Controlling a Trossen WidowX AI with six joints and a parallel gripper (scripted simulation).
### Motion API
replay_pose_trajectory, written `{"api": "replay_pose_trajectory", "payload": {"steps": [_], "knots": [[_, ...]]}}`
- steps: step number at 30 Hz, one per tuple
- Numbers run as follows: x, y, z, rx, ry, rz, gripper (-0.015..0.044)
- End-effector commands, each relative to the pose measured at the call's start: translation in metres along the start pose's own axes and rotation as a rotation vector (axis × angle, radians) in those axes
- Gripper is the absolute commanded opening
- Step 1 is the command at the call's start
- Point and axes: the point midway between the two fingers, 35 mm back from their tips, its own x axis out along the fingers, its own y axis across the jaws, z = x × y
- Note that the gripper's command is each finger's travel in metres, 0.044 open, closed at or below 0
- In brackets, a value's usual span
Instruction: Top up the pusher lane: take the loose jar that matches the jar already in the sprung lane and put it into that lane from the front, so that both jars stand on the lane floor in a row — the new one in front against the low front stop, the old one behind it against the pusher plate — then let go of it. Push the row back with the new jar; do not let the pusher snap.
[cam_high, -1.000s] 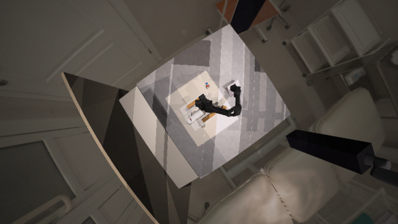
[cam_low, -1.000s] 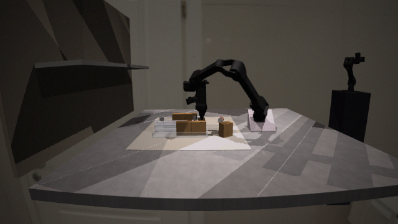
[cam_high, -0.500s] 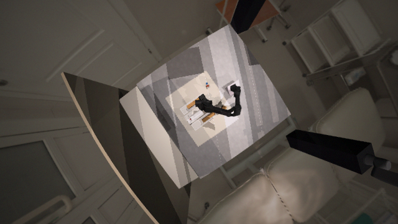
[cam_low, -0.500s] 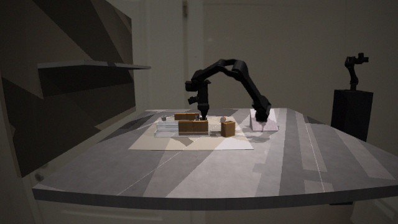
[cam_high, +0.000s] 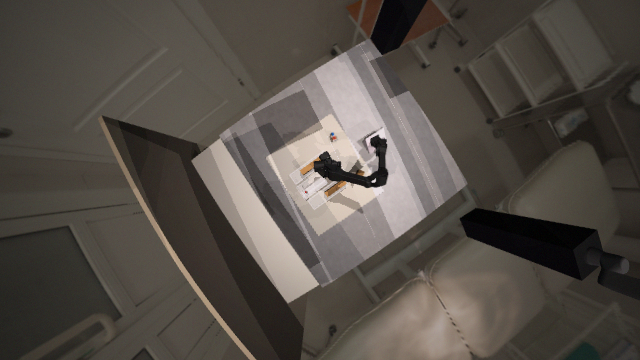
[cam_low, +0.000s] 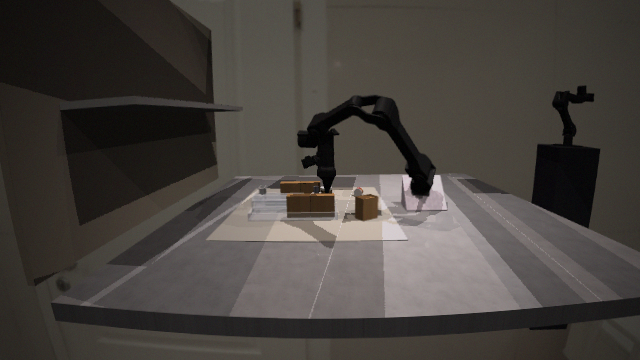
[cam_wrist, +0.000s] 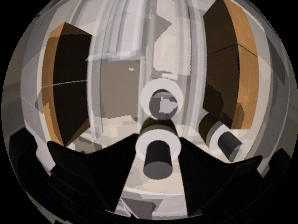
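Observation:
My gripper (cam_high: 323, 169) (cam_low: 326, 191) (cam_wrist: 158, 139) points down at the front end of the clear rack (cam_low: 267, 211). It is shut on a jar (cam_wrist: 158, 159) with a dark grey lid, white shoulder and dark olive-brown body. A second jar (cam_wrist: 162, 99) with a white shoulder and grey lid stands directly ahead of it between the lane's clear walls, very close to the held jar. A third jar (cam_wrist: 222, 138), with a dark olive body, is to the right, beside the brown block. The held jar's base, the front stop and the pusher plate cannot be made out.
Brown blocks (cam_low: 310, 205) (cam_wrist: 72, 85) (cam_wrist: 232, 65) flank the lanes. A separate brown block (cam_low: 366, 207) stands on the beige mat (cam_low: 237, 231) in front of the rack. A small red-and-blue item (cam_high: 333, 136) is near the mat's far edge. A shelf unit (cam_low: 140, 102) borders the table.

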Motion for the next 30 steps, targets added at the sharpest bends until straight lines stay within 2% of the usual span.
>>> {"api": "replay_pose_trajectory", "payload": {"steps": [1, 30], "knots": [[0.003, 0.002, 0.003, -0.007, -0.01, 0.008, 0.0], [0.014, 0.002, 0.002, -0.007, -0.01, 0.008, 0.0]]}}
